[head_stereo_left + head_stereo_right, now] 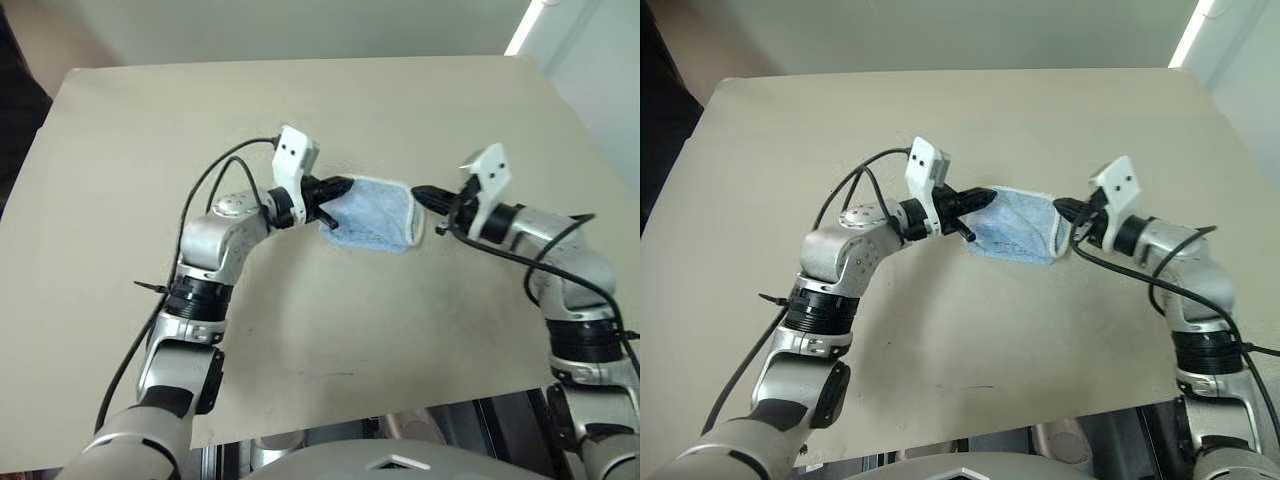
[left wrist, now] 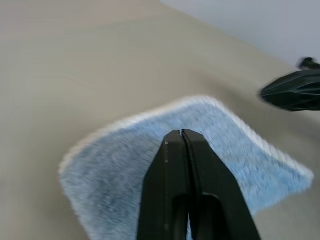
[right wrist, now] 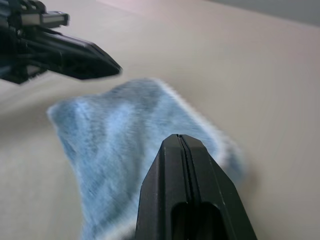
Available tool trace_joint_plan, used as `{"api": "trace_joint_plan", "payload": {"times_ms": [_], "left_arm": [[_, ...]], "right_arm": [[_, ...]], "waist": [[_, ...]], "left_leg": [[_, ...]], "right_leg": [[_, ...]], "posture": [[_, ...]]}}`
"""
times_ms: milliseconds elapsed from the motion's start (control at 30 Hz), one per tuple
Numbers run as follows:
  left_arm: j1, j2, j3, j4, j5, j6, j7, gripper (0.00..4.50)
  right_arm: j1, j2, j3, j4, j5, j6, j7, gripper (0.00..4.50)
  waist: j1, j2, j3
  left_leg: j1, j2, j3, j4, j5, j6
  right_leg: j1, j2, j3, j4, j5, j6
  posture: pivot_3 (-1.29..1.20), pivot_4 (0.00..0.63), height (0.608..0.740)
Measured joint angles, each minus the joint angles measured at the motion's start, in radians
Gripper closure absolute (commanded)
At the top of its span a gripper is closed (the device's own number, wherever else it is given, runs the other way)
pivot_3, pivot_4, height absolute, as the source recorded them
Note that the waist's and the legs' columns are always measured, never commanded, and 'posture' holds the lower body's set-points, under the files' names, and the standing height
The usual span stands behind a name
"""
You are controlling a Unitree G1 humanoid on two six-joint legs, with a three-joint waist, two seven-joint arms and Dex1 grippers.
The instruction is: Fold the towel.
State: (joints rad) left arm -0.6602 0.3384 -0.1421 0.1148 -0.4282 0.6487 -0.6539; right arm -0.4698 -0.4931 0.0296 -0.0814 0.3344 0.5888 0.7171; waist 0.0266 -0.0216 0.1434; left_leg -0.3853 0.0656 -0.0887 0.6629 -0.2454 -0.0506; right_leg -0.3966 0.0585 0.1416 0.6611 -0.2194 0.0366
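Note:
The towel (image 1: 375, 217), light blue with white edging, lies folded in a small puffy packet on the tan table (image 1: 150, 150), near its middle. My left gripper (image 1: 345, 186) is shut just above the packet's left end, and the left wrist view shows its fingers (image 2: 170, 165) pressed together with no cloth between them. At the towel's right end my right gripper (image 1: 418, 191) is also shut and holds nothing, its tip pointing at the white edge (image 1: 414, 215). Both grippers aim inward at each other across the towel.
Bare tabletop surrounds the towel on all sides. The table's front edge (image 1: 380, 415) runs close to my body. A dark shape (image 1: 15, 110) stands beyond the table's left side. A pale wall lies behind the far edge.

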Motion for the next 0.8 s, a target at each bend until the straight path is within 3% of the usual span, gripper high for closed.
{"api": "trace_joint_plan", "payload": {"times_ms": [167, 800], "left_arm": [[0.026, -0.003, -0.035, 0.002, 0.039, -0.018, -0.042, 4.46], [0.026, -0.011, -0.028, 0.002, 0.068, -0.021, -0.064, 4.46]], "right_arm": [[0.0, 0.017, 0.028, 0.048, -0.024, -0.011, -0.001, 4.5], [-0.005, 0.018, 0.028, 0.053, -0.026, -0.02, -0.001, 4.5]], "waist": [[0.0, 0.0, 0.0], [0.0, 0.0, 0.0]], "left_leg": [[-0.008, 0.0, -0.001, 0.0, 0.0, 0.0], [-0.008, -0.001, -0.002, 0.001, 0.0, 0.0]], "right_leg": [[-0.007, -0.004, -0.002, 0.0, 0.0, 0.001], [-0.006, -0.005, -0.001, 0.0, 0.0, 0.001]], "posture": [[0.0, 0.15, 0.74], [0.0, 0.15, 0.74]]}}
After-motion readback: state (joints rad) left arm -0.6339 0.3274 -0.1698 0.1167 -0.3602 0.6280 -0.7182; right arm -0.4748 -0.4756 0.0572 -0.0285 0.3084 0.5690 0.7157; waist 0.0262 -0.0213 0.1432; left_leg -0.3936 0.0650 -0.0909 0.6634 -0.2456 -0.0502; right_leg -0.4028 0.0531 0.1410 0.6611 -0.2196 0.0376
